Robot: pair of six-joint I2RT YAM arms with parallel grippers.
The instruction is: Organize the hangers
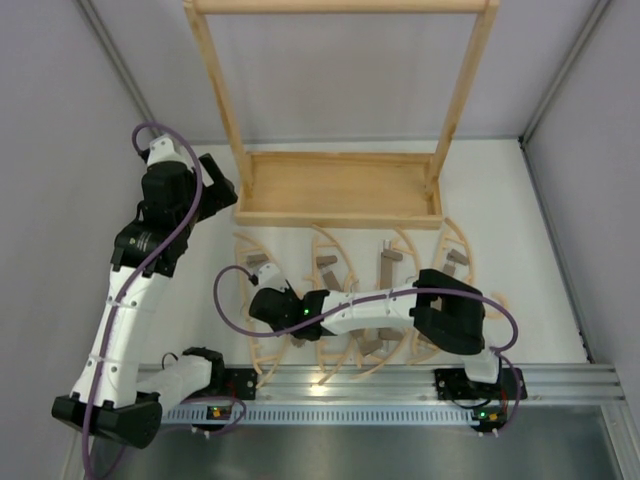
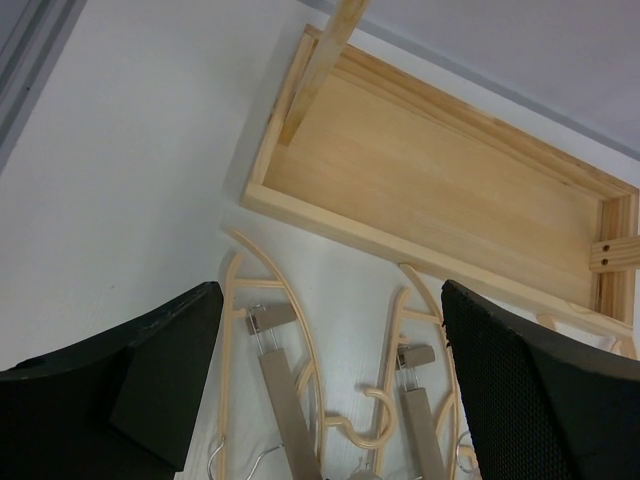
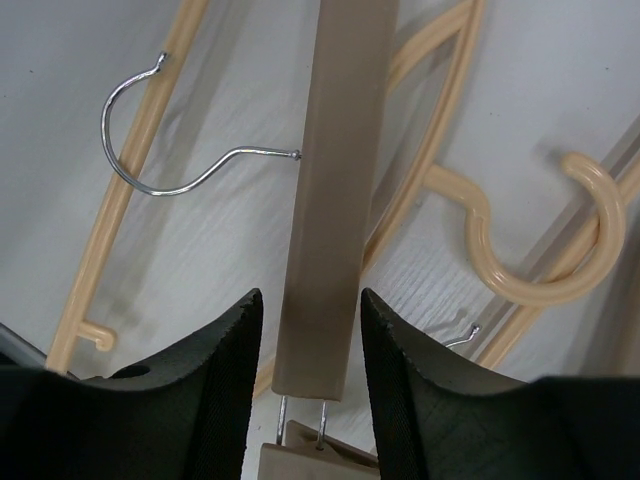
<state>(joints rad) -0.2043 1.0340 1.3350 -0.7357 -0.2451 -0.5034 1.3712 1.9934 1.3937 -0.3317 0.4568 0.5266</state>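
Several hangers lie in a row on the white table in front of the rack: pale curved coat hangers (image 1: 330,262) with brown-grey clamp bars (image 1: 385,270) lying on them. My right gripper (image 1: 265,300) reaches left over the leftmost pair and points down. In the right wrist view its fingers (image 3: 225,370) have closed in on either side of a clamp bar (image 3: 335,180) near its clip end, not yet shut on it; the bar lies flat. Its metal hook (image 3: 150,160) points left. My left gripper (image 1: 215,185) hangs wide open and empty, high over the table by the rack's left corner (image 2: 332,290).
The big pale wooden rack with tray base (image 1: 340,185) stands at the back, its top bar (image 1: 340,6) high above. The metal rail (image 1: 400,385) runs along the near edge. A pale hook (image 3: 560,250) lies just right of the bar between my right gripper's fingers.
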